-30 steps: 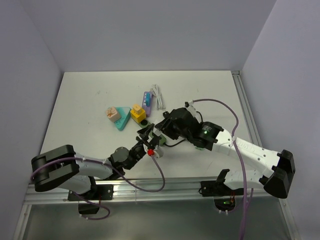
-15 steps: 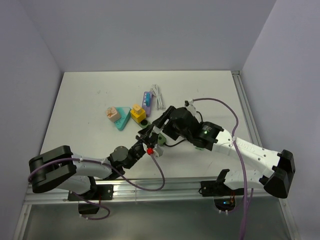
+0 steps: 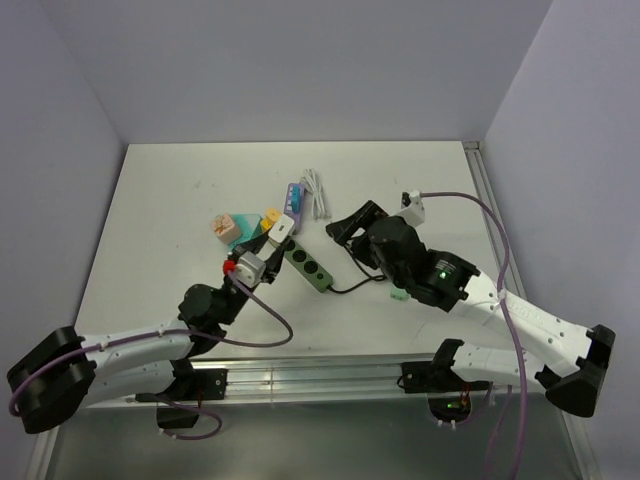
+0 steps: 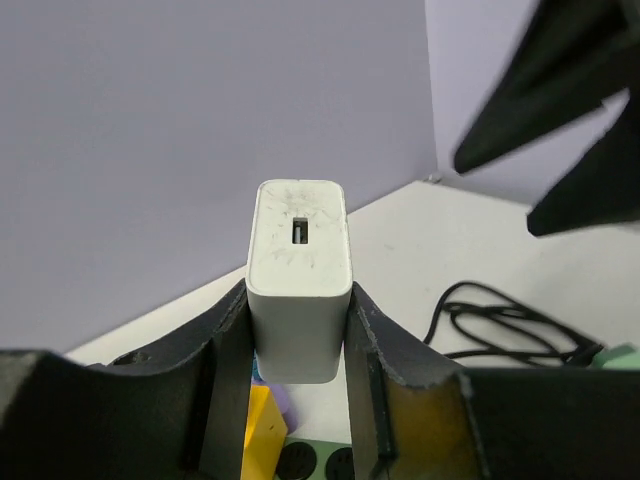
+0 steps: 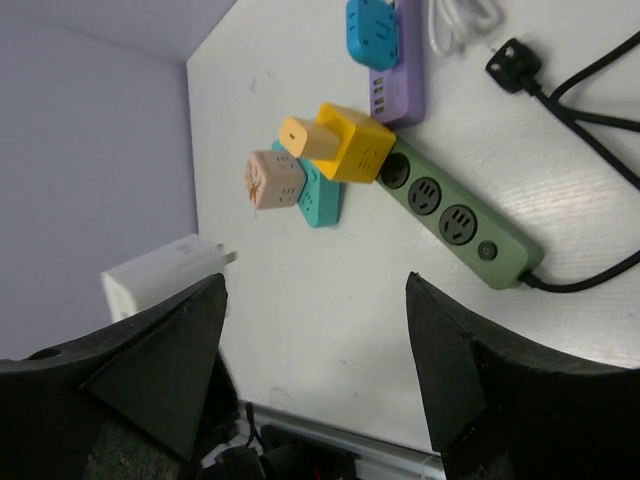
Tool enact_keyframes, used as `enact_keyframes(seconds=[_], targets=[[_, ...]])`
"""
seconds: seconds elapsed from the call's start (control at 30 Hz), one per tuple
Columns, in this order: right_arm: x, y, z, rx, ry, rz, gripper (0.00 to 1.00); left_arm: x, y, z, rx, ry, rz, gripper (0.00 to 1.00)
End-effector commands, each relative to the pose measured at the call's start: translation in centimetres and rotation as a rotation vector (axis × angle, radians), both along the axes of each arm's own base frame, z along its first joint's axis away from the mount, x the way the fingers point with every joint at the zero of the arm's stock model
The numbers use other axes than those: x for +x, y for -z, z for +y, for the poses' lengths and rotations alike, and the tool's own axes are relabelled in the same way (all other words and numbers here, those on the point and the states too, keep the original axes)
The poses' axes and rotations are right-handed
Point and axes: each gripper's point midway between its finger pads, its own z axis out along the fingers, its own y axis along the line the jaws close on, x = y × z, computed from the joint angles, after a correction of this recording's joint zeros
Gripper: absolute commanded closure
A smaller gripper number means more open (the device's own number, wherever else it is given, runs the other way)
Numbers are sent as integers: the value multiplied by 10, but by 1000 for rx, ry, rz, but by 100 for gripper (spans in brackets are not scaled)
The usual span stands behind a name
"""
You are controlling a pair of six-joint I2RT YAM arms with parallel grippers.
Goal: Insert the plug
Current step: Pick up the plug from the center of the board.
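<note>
**Plug gripped, not yet seated**

Grey walls enclose a white table [image 3: 160,200].

Findings:
- The left pincer [image 4: 296,330] is clenched on the white plug [image 4: 298,240], one finger on each flank.
- The plug's slotted face looks back toward the wrist. The right wrist view shows its prongs at the far end, pointing away from the pincer.
- The plug appears to be held off the table, touching nothing else.
- The green strip [image 3: 308,265] lies on the table just below and beyond the left pincer's fingertips. Its round sockets show under the plug in the left wrist view.
- The right pincer [image 5: 315,290] is released, jaws wide, with nothing between them. The strip lies ahead of it, apart from both fingers.

Assessment:
- The step in hand looks like bringing the plug to a socket. Insertion has not begun.
- The next move calls for tipping the left pincer so the prongs face a free socket, centring over it, and pressing straight in.
- The strip sits loose on the table, so it may slide or tilt under the push.
- The free right pincer is well placed to pin the strip down before the push.
</note>
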Motion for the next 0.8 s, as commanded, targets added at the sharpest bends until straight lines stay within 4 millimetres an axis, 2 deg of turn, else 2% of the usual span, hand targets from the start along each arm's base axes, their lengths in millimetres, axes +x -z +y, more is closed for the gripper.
enact_keyframes(seconds=[0.0,0.27,0.43,0.57,0.63,0.67,0.73,0.77], targets=[[8,-8,-19,-4,58,-87,21,-7,-11,7,-172,85,101,99],[14,-3,-22,-50,37,-143,25,4,5,2,-215,135,317,100],[17,2,-23,-54,46,-165,27,13,17,0,-188,117,343,100],[18,14,-23,-72,49,-146,27,21,39,-6,-166,105,380,100],[19,18,-21,-85,35,-149,27,22,40,-7,-186,110,367,100],[20,21,-19,-98,29,-146,27,26,51,-8,-174,97,387,100],[21,25,-18,-118,16,-155,28,32,52,-10,-182,88,379,100],[22,28,-17,-132,9,-157,28,36,61,-12,-169,78,396,100]])
